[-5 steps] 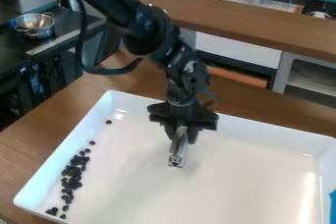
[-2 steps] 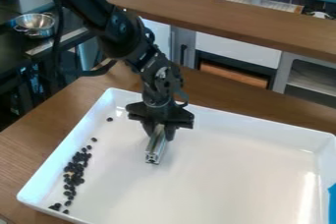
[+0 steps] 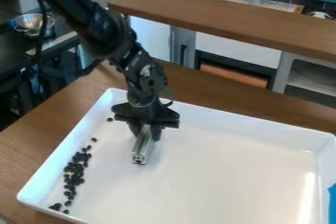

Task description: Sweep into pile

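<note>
The gripper [image 3: 145,132] hangs over the left half of a white tray [image 3: 216,169], shut on a short silver metal bar [image 3: 142,147] that points down toward the tray floor. Dark beans [image 3: 75,169] lie in a long, loose band near the tray's left wall, to the left of the bar and apart from it. Two beans sit away from the band toward the back, one [image 3: 109,119] close to the gripper's left side. Whether the bar touches the tray floor I cannot tell.
The tray's walls rise around the work area on a brown wooden table [image 3: 39,129]. Behind stands a raised wooden shelf [image 3: 223,16]. A metal colander [image 3: 33,23] is at the back left, and something blue [image 3: 332,203] is at the right edge.
The gripper has moved left across the tray with the bar, closer to the beans. The tray and beans shifted very slightly between the first frame and the second.
</note>
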`<state>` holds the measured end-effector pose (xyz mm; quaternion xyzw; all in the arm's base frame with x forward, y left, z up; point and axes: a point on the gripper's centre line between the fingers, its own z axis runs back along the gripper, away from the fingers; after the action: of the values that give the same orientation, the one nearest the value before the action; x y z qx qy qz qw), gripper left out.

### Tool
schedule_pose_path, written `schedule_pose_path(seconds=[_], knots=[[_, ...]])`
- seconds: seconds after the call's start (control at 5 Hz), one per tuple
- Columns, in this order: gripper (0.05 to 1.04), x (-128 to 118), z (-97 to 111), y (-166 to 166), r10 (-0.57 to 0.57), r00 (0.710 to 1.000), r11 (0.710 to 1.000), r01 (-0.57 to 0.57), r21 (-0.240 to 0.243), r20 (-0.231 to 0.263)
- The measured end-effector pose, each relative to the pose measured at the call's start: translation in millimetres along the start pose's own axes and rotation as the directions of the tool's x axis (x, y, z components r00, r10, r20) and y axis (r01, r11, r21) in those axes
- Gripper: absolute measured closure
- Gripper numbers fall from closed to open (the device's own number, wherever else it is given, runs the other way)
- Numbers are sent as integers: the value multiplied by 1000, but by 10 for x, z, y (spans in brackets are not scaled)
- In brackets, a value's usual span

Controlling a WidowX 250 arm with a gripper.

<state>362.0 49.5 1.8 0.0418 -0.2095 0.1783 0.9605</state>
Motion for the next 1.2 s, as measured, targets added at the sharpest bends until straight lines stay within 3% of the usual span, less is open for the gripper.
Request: schedule_pose_path(seconds=[0.2,0.4,0.6,0.8,1.0,1.2], knots=[[698,1,75,185,55,998,998,-55,31,9],[698,-113,100,359,152,988,982,-150,114,-9],[698,-232,184,516,226,974,959,-226,170,19],[698,-260,329,439,243,970,963,-244,117,21],[698,-200,515,17,222,975,975,-222,-4,17],[698,-33,561,-355,165,985,984,-161,-78,48]])
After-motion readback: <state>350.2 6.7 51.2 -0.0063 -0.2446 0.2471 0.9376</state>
